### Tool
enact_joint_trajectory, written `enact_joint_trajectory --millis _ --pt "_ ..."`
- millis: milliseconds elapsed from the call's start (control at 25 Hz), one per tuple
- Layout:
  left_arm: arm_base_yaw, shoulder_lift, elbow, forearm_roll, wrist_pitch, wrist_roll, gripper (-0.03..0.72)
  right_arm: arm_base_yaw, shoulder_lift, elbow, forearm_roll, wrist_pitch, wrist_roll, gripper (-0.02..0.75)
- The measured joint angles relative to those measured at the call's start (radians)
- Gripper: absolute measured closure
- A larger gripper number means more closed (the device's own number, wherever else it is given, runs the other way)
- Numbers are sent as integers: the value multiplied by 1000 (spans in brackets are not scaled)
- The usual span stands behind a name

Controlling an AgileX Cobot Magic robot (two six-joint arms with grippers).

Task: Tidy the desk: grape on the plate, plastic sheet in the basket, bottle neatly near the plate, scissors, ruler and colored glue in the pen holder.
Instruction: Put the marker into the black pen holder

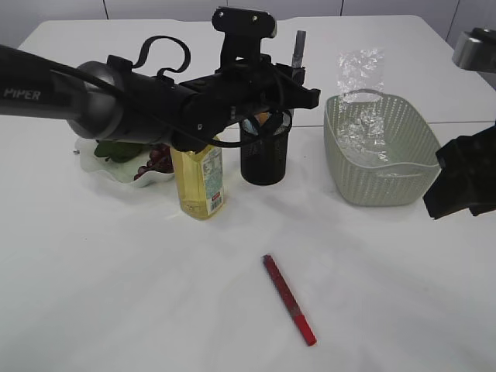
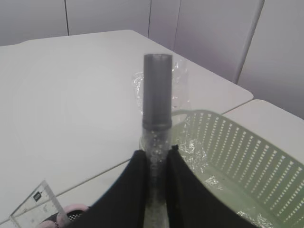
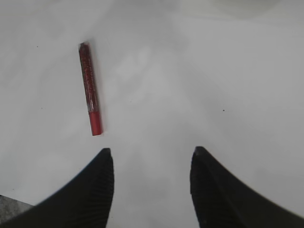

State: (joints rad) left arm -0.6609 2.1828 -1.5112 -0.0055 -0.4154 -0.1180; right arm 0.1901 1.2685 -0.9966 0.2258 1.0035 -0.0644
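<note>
My left gripper (image 1: 298, 77) is shut on the silver colored glue (image 1: 299, 46), holding it upright just above and right of the black mesh pen holder (image 1: 263, 159). The left wrist view shows that glue pen (image 2: 157, 95) pinched between the fingers, with the ruler (image 2: 40, 204) and a pink scissors handle (image 2: 71, 210) below at the holder. A red colored glue (image 1: 288, 298) lies on the desk in front. My right gripper (image 3: 152, 154) hangs open and empty over bare desk, right of the red glue (image 3: 90, 94). The bottle (image 1: 200, 182) stands beside the plate (image 1: 93, 167) holding the grape (image 1: 155, 159). The plastic sheet (image 1: 360, 77) sits in the basket (image 1: 384, 147).
My left arm stretches from the left edge across the plate and bottle. The right gripper (image 1: 457, 186) hovers at the right edge beside the basket. In the left wrist view the basket (image 2: 247, 156) lies just right of the held pen.
</note>
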Motion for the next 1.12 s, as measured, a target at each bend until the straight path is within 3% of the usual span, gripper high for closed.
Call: enact_joint_trajectory --millis 480,1120 --pt "0 46 0 -19 -71 98 609 0 0 0 0 -4 0 353" --pt "28 77 -40 -38 -103 118 610 0 0 0 0 -8 0 353"
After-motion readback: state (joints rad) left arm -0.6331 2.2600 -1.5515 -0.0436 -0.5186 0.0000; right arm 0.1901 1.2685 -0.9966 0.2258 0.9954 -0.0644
